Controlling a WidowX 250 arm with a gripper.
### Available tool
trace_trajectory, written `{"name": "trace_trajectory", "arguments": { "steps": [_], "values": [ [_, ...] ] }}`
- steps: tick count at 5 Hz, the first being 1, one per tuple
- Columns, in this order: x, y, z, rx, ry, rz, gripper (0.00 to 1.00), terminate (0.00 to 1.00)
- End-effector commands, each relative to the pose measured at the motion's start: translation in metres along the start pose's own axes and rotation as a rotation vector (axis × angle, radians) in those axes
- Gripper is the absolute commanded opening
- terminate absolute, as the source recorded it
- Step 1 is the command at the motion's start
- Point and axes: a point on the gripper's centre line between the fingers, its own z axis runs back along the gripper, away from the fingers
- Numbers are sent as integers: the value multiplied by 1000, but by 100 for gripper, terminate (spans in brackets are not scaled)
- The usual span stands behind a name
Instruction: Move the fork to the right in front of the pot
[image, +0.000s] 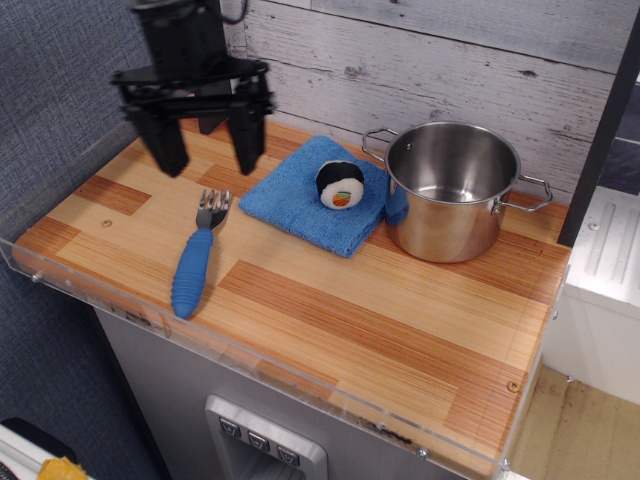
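The fork (196, 258) lies on the wooden counter at the front left, blue ribbed handle toward the front edge and silver head pointing back. The steel pot (456, 188) stands upright at the back right, empty inside. My black gripper (204, 150) hangs open above the counter at the back left, its two fingers spread wide, just behind and above the fork's head. It holds nothing.
A folded blue cloth (308, 198) lies between fork and pot, touching the pot, with a small sushi-roll toy (340, 184) on it. A clear acrylic rim (60, 285) runs along the counter's front and right edges. A plank wall stands behind.
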Motion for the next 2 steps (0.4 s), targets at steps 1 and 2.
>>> {"name": "trace_trajectory", "arguments": {
  "steps": [1, 2],
  "values": [
    [-22, 27, -6, 38, -30, -6, 100, 0],
    [-27, 40, -25, 53, -43, -7, 100, 0]
  ]
}}
